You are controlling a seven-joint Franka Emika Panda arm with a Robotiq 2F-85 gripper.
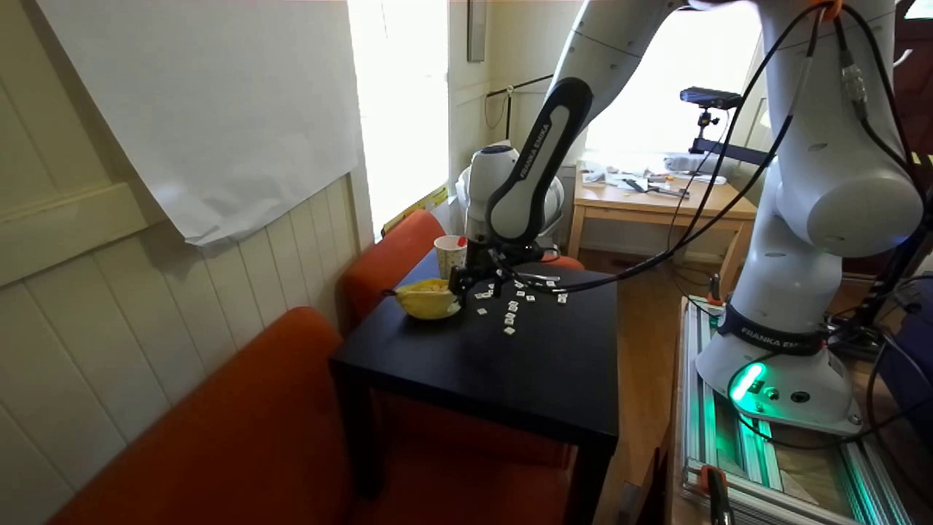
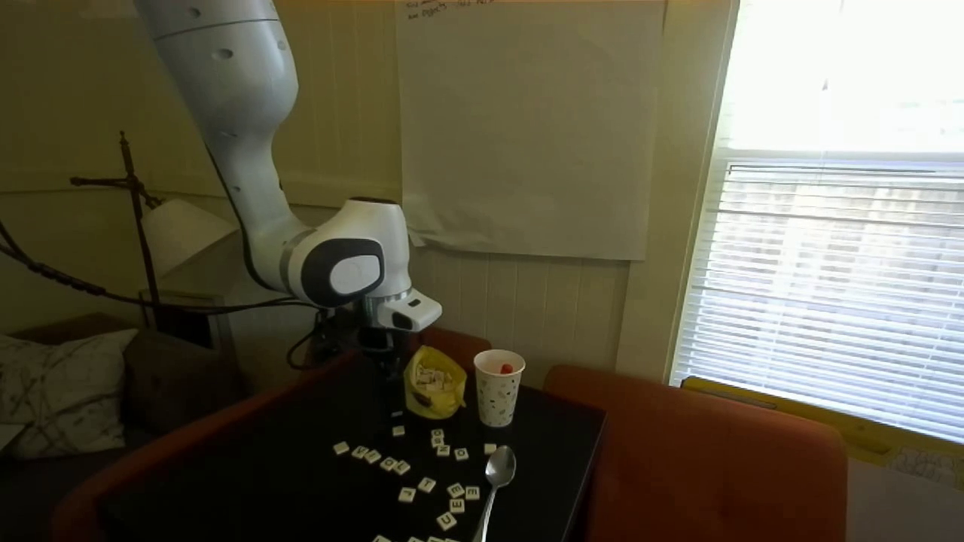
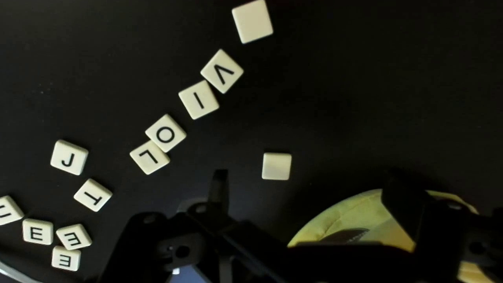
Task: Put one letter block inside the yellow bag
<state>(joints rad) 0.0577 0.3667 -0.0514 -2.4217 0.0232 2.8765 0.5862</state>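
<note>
The yellow bag (image 1: 428, 303) stands on the black table; in an exterior view (image 2: 414, 397) white blocks show inside it. In the wrist view the bag (image 3: 346, 216) is at lower right, partly hidden by a finger. My gripper (image 3: 308, 179) is open, with nothing seen between its fingers; it is beside the bag in both exterior views (image 1: 474, 283). A white block (image 3: 276, 166) with a blank top lies on the table just ahead of the finger gap. It also lies near the fingers in an exterior view (image 2: 398, 431). Several letter blocks, such as V (image 3: 222, 71) and O (image 3: 165, 134), lie left of it.
A patterned paper cup (image 2: 498, 391) with a red thing in it stands close beside the bag. A metal spoon (image 2: 499, 468) lies near the letter blocks. Orange chairs (image 1: 291, 364) stand round the black table (image 1: 496, 379). A dark cable hangs from the arm over the table.
</note>
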